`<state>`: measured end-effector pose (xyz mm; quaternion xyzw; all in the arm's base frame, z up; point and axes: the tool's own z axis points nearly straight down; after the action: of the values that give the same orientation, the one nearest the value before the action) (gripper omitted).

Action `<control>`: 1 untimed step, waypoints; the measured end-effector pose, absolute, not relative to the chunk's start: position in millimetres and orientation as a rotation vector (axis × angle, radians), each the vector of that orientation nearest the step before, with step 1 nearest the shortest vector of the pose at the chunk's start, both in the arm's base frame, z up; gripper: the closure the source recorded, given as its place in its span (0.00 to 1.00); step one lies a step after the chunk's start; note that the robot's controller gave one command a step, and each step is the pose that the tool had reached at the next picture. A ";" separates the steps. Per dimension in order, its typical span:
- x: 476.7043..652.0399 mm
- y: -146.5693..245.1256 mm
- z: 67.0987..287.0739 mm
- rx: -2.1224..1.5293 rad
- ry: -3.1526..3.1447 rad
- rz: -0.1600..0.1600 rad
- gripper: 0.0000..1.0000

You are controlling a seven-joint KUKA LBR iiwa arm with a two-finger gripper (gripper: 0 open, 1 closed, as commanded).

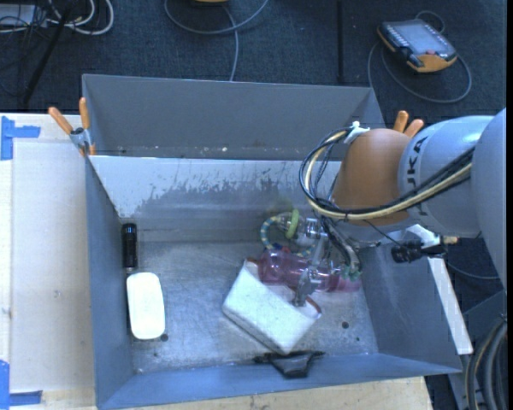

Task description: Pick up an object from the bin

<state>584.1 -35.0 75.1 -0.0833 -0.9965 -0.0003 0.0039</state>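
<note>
Grey metal bin [222, 135], with the orange-capped robot arm [372, 173] reaching in at 3 o'clock.
The tool [305, 293] hung low where a white square foam block [265, 319] touched a purple translucent plastic piece [278, 270] lying at the block's 12 o'clock; whether the tool was apart or together could not be told. A white oval bar [145, 306] lay at 9 o'clock, a black cylinder [129, 246] at 10 and a black flat scrap [291, 363] at 5.

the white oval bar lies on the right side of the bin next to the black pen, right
Not quite: the camera view shows the white oval bar on the left side of the bin, not the right. It does lie next to the black pen.
</note>
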 end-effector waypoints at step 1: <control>592.9 -42.4 71.3 -0.311 -3.117 -0.009 1.00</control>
<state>592.9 -42.4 71.3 -0.0993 -0.9950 -0.0028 0.0047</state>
